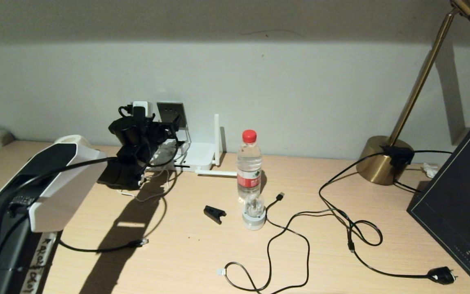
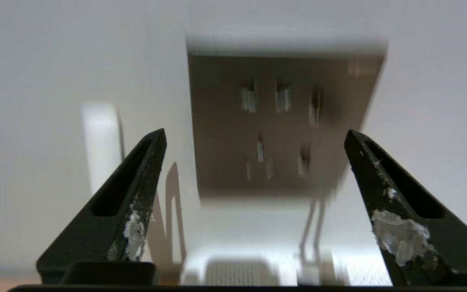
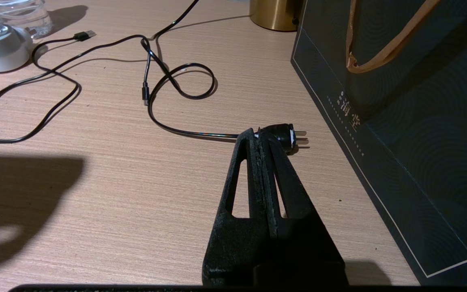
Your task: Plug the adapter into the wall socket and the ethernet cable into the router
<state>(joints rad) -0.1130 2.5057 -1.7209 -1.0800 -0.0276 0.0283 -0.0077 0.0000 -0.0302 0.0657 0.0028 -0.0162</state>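
Note:
The grey wall socket (image 1: pixel 167 108) is on the wall behind the desk, its plug holes empty in the left wrist view (image 2: pixel 217 121). My left gripper (image 1: pixel 166 127) (image 2: pixel 254 134) is raised right in front of it, open and holding nothing. The white router (image 1: pixel 198 157) (image 2: pixel 233 251) lies below the socket, with one antenna (image 1: pixel 216 139) upright and another flat on the desk. I cannot make out the adapter; a thin white cord (image 1: pixel 137 198) lies under the left arm. The ethernet cable (image 1: pixel 96 249) runs out from under that arm to its plug (image 1: pixel 141 242). My right gripper (image 3: pixel 258 136) hovers shut and empty over the desk.
A water bottle (image 1: pixel 249 165), a small white stand (image 1: pixel 253 218) and a black clip (image 1: pixel 214 213) sit mid-desk. A thin USB cable (image 1: pixel 280 196) and a black mains cord with its plug (image 1: pixel 443 275) (image 3: pixel 286 136) trail to the right. A brass lamp base (image 1: pixel 380 159) and a dark bag (image 1: pixel 459 204) stand at the right.

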